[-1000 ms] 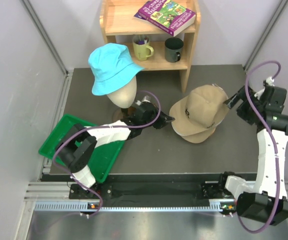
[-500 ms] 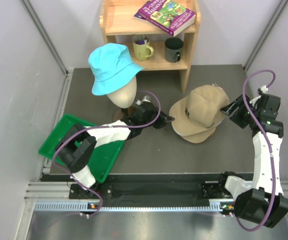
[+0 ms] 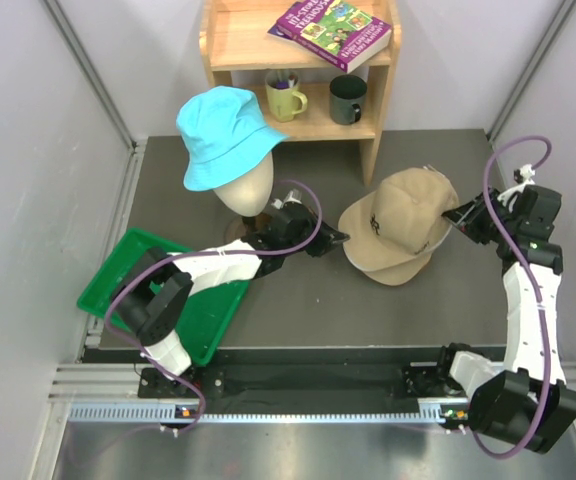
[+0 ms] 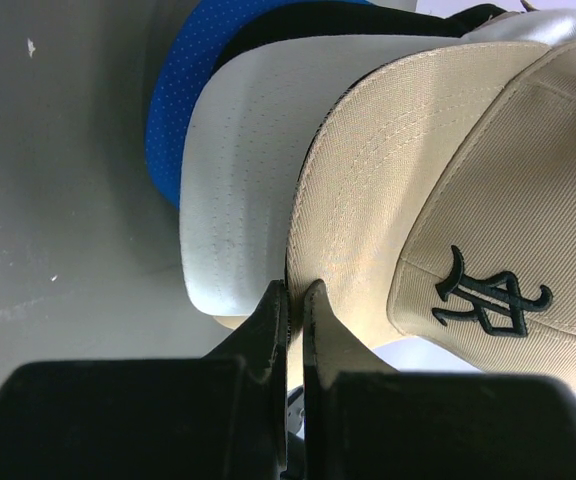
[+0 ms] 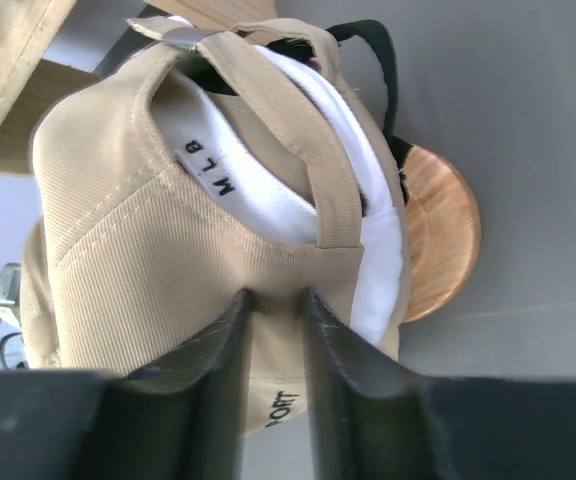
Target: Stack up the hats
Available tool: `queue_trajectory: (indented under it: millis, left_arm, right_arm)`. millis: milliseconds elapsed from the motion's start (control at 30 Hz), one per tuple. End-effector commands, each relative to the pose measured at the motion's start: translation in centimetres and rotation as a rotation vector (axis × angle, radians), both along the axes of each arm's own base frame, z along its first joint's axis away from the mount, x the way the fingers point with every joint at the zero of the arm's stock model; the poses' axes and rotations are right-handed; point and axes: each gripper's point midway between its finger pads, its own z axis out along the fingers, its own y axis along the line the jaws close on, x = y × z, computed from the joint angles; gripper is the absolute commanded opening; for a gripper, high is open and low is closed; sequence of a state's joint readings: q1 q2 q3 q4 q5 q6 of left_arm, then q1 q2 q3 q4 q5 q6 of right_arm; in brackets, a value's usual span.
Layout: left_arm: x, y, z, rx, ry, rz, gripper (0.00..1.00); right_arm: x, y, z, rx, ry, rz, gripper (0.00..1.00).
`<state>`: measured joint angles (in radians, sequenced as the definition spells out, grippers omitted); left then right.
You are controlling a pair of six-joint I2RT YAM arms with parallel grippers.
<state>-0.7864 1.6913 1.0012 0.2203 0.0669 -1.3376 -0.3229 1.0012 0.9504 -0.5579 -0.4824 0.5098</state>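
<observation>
A tan cap [image 3: 398,225] tops a pile of caps at the centre right of the table. In the left wrist view its brim [image 4: 368,200] lies over a white brim [image 4: 238,200], with a royal blue brim [image 4: 183,110] and a black one [image 4: 298,20] beneath. My left gripper [image 3: 343,240] [image 4: 296,290] is shut on the tan brim's edge. My right gripper [image 3: 451,213] [image 5: 276,295] pinches the tan cap's back rim [image 5: 148,230], where the white cap [image 5: 268,190] shows inside. A cyan bucket hat [image 3: 223,135] sits on the mannequin head [image 3: 248,190].
The wooden stand's round base [image 5: 438,230] shows under the pile. A green tray [image 3: 118,275] lies at the left front under my left arm. A wooden shelf [image 3: 368,120] at the back holds a book [image 3: 333,30] and two mugs [image 3: 286,97] [image 3: 348,98].
My right gripper moved left to the tan cap's back and closed on its rim. The left gripper stayed shut on the brim.
</observation>
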Motion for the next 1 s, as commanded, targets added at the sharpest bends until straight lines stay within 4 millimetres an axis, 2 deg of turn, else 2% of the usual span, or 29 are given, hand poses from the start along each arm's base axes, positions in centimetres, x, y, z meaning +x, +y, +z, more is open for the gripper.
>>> queue_trajectory:
  millis: [0,33,133,267,400,600,667,767,900,967]
  left_arm:
    - [-0.6,3.8,-7.1,0.246,0.126,0.069,0.0]
    - [-0.5,3.9,-7.1,0.247,0.125,0.072,0.0]
    - [-0.5,3.9,-7.1,0.246,0.126,0.074,0.0]
    - [-0.5,3.8,-7.4,0.25,0.132,0.074,0.0]
    - [-0.8,3.9,-8.3,0.26,0.16,0.072,0.0]
    - [-1.0,3.8,-8.5,0.25,0.172,0.069,0.0]
    - [-0.9,3.8,-8.6,0.254,0.173,0.067,0.0]
    - [-1.0,3.8,-9.3,0.272,0.182,0.058,0.0]
    - [-1.7,4.4,-11.0,0.305,0.21,0.051,0.0]
    - [-1.8,4.5,-11.0,0.317,0.194,0.036,0.0]
  right_arm:
    - [-0.2,-0.9,-2.7,-0.03,0.053,-0.021,0.15]
    - [-0.2,-0.9,-2.8,-0.033,0.056,-0.019,0.08]
    - [-0.3,-0.9,-3.8,-0.028,0.082,-0.019,0.0]
    - [-0.6,-1.5,-4.9,-0.037,0.129,-0.058,0.0]
    - [-1.7,-3.3,-6.1,-0.093,0.216,-0.156,0.0]
    - [-3.2,-3.5,-7.7,-0.089,0.255,-0.216,0.0]
    - [-3.2,-3.6,-7.9,-0.09,0.255,-0.216,0.0]
    - [-2.6,-3.5,-7.8,-0.083,0.246,-0.206,0.0]
    - [-1.4,-3.7,-6.0,-0.086,0.209,-0.191,0.0]
    - [-1.0,-3.9,-4.9,-0.102,0.194,-0.182,0.1]
